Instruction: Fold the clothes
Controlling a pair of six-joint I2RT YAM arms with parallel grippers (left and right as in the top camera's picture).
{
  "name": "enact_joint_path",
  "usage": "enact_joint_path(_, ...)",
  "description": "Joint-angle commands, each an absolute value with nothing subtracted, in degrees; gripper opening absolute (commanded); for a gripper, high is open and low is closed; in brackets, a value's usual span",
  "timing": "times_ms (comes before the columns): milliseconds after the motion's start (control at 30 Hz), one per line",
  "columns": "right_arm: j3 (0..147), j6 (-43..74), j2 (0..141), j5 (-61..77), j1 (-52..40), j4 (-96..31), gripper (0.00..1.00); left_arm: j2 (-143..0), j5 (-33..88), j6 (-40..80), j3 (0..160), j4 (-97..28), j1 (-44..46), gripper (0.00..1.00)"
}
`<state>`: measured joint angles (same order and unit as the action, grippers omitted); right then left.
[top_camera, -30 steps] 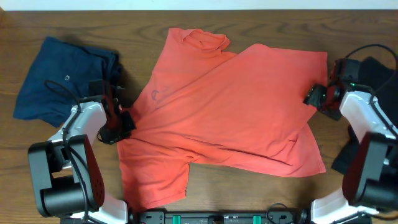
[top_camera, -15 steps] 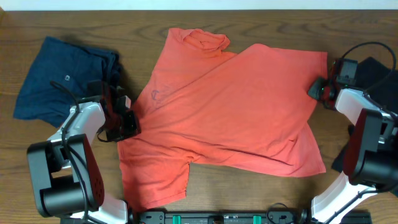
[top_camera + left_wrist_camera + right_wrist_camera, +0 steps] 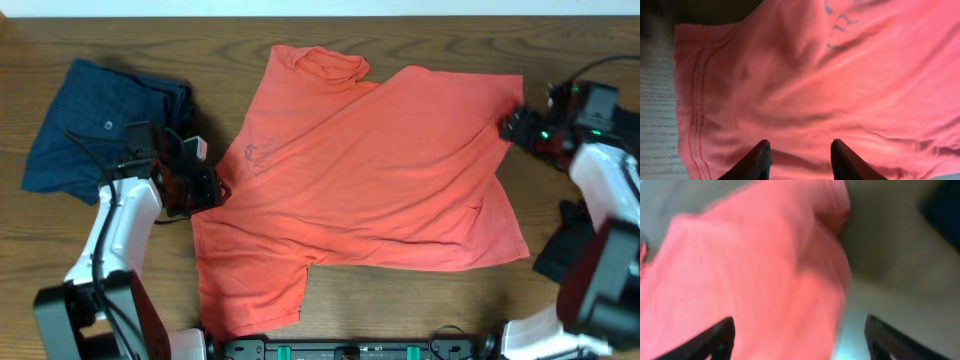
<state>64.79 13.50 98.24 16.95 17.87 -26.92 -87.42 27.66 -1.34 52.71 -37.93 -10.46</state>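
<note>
**Both jaws apart at the shirt's edges**

You have the coral-red T-shirt spread across the middle of the table, collar toward the far edge and one sleeve reaching toward the near edge on the left. Your left gripper sits at the shirt's left edge. In the wrist view its fingertips stand parted, released, with red cloth, a stitched hem and a scrap of lettering filling the frame beyond them. On the right, your right gripper is at the shirt's far right corner, fingers wide apart and let go (that wrist view is blurred, so I cannot tell whether they touch the cloth). The navy-blue garment lies crumpled at the far left, apart from the shirt. The black garment peeks out beside the right arm.
</note>
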Motion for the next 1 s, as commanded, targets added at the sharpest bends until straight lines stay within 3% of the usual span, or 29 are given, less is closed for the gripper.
enact_joint_path(0, 65.60, 10.44, 91.11, 17.82, 19.14, -39.55, 0.64, -84.58, 31.86, -1.93, 53.49, -38.06, -10.52, 0.41)
enact_joint_path(33, 65.52, 10.68, 90.02, 16.32, 19.20, -45.25, 0.57, -83.94, 32.64, -1.93, 53.49, -38.06, -10.52, 0.42)
enact_joint_path(167, 63.44, 10.70, 89.54, 8.91, 19.14, -58.24, 0.56, -81.19, 34.11, -1.96, 53.49, -38.06, -10.52, 0.42)
enact_joint_path(367, 52.71, 18.90, 90.02, 2.44, 19.25, -51.53, 0.64, -78.37, 34.13, -4.10, 53.49, -38.11, -8.67, 0.43)
enact_joint_path(533, 45.54, 19.66, 90.28, 5.45, 19.46, -38.87, 0.66, -78.04, 35.48, -4.01, 53.49, -38.33, -4.67, 0.70)
enact_joint_path(600, 44.75, 19.66, 90.28, 6.02, 19.49, -37.17, 0.66, -78.00, 35.77, -4.03, 53.49, -37.80, -3.92, 0.93)
enact_joint_path(633, 44.71, 19.66, 90.28, 6.02, 19.46, -36.93, 0.65, -78.00, 35.64, -4.03, 53.49, -37.52, -3.79, 1.00)
enact_joint_path(800, 44.16, 19.68, 90.28, 6.04, 19.44, -37.10, 0.49, -78.61, 31.81, -4.49, 53.47, -37.43, -3.77, 0.98)
enact_joint_path(900, 42.89, 19.75, 90.28, 5.80, 19.53, -37.30, 0.30, -79.46, 29.26, -4.49, 52.86, -37.34, -3.77, 0.98)
enact_joint_path(967, 42.19, 20.73, 90.28, 4.89, 19.75, -37.23, 0.29, -80.60, 28.42, -4.47, 52.34, -37.28, -3.77, 0.98)
